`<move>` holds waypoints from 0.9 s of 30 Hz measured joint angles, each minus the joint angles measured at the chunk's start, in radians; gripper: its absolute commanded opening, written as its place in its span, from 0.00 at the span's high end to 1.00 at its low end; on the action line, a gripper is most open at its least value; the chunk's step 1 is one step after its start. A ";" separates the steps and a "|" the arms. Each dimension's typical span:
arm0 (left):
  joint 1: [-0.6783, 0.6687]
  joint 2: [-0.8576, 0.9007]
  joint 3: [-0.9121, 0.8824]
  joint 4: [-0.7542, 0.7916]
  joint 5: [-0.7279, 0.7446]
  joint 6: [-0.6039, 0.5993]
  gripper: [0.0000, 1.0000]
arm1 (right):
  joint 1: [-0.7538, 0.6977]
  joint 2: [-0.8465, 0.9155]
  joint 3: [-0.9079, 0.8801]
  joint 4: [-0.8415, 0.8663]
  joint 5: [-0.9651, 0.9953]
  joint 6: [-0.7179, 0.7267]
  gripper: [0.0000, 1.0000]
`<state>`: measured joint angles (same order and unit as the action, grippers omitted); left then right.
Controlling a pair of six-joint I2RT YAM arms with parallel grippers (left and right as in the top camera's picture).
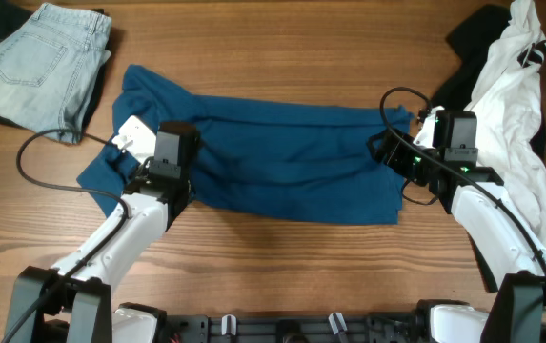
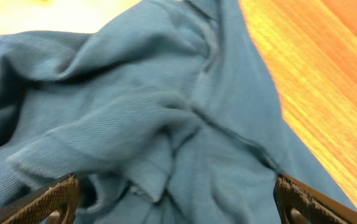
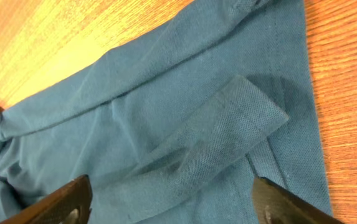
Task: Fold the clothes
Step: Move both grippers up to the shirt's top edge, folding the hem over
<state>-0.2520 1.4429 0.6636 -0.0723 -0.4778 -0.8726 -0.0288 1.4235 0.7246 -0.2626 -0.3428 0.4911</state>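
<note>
teal shirt (image 1: 292, 167) lies wrinkled on tabletop (image 1: 282, 57), spanning from left claw (image 2: 177, 202) to right claw (image 3: 172, 202). left claw spread wide over bunched fabric, pinching nothing. right claw spread, sleeve cuff (image 3: 247, 118) just ahead.

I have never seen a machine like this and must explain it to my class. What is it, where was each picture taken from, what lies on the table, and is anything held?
It is a robot with two arms at a wooden table, each ending in a two-finger gripper. The wide picture comes from a camera above; the close-ups come from cameras on the left and right wrists, fingers showing in the bottom corners. A wrinkled teal-blue shirt lies across the middle. Pale jeans lie far left, a white garment over black cloth far right. The left gripper and right gripper stand open over the shirt's two ends, holding nothing.
</note>
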 measured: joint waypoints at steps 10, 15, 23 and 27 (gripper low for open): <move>-0.003 0.000 0.003 0.114 0.014 0.101 0.16 | 0.000 0.000 0.019 0.010 0.000 -0.045 0.19; -0.003 -0.001 0.021 0.154 0.024 0.135 0.53 | 0.000 0.000 0.024 0.040 0.004 -0.071 0.20; 0.005 -0.001 0.048 0.172 0.043 0.174 0.46 | 0.000 0.000 0.058 0.108 0.040 -0.135 0.06; 0.032 0.023 0.053 0.196 0.089 0.181 0.41 | 0.000 0.000 0.087 0.065 0.085 -0.135 0.12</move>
<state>-0.2199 1.4662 0.7162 0.1238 -0.3889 -0.6914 -0.0288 1.4235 0.8112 -0.1978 -0.2577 0.3565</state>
